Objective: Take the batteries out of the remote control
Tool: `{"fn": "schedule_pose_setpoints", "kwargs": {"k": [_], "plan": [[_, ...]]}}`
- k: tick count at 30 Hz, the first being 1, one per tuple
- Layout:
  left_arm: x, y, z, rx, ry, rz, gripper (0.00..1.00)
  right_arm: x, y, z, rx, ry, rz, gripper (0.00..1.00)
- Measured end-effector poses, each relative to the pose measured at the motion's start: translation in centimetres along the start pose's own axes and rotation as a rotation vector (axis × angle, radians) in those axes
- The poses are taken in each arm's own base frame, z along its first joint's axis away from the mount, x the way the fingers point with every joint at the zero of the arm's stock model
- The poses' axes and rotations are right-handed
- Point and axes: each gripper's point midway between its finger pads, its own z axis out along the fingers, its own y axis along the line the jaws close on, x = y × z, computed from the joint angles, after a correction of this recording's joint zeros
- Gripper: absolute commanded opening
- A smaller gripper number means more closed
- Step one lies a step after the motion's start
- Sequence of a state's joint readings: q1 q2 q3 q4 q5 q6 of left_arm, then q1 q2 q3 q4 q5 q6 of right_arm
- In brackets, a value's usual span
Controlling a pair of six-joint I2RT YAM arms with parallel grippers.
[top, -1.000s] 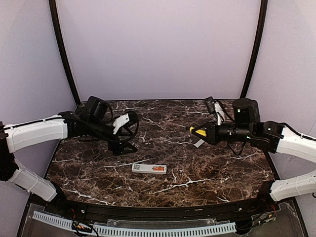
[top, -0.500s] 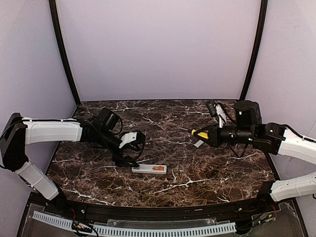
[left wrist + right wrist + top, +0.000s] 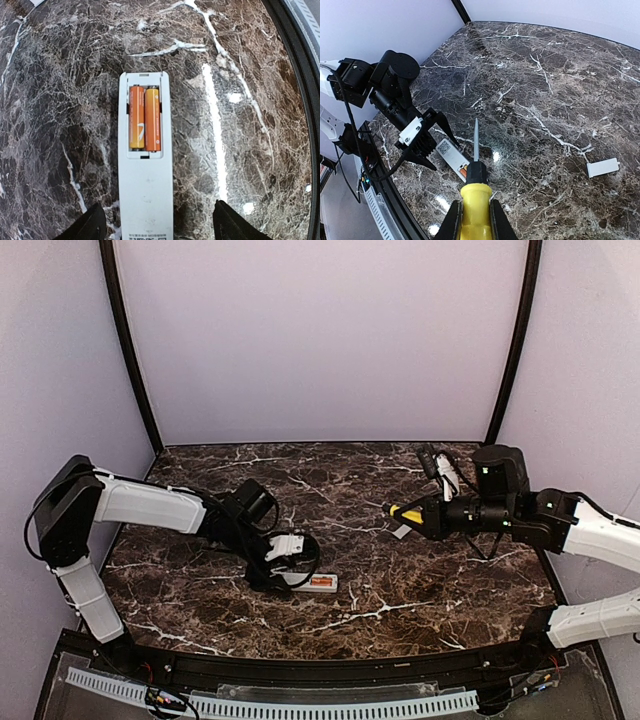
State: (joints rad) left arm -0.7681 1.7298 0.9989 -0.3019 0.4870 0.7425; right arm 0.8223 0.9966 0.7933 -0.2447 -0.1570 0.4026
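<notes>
The remote control (image 3: 146, 195) is straddled by the open left hand (image 3: 284, 568); the batteries (image 3: 145, 117) likely await prying with the screwdriver (image 3: 476, 200) gripped in the right hand (image 3: 475, 222).

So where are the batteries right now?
In the left wrist view, both batteries lie side by side in the open bay of the remote control, which rests on the table, straddled by the open left pincer.
</notes>
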Motion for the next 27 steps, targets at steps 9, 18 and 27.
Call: {"fn": "schedule_pose_setpoints", "kwargs": {"k": [9, 18, 27], "plan": [[1.1, 1.1, 1.8, -0.04, 0.075, 0.016, 0.64, 0.5, -0.3, -0.1, 0.014, 0.019, 0.002, 0.0], [1.0, 0.9, 2.9, -0.057, 0.113, 0.054, 0.34, 0.9, -0.6, 0.0, 0.029, 0.034, 0.0, 0.0], [0.0, 0.8, 3.3, -0.069, 0.118, 0.039, 0.2, 1.1, -1.1, -0.3, 0.059, 0.043, -0.001, 0.0]]}}
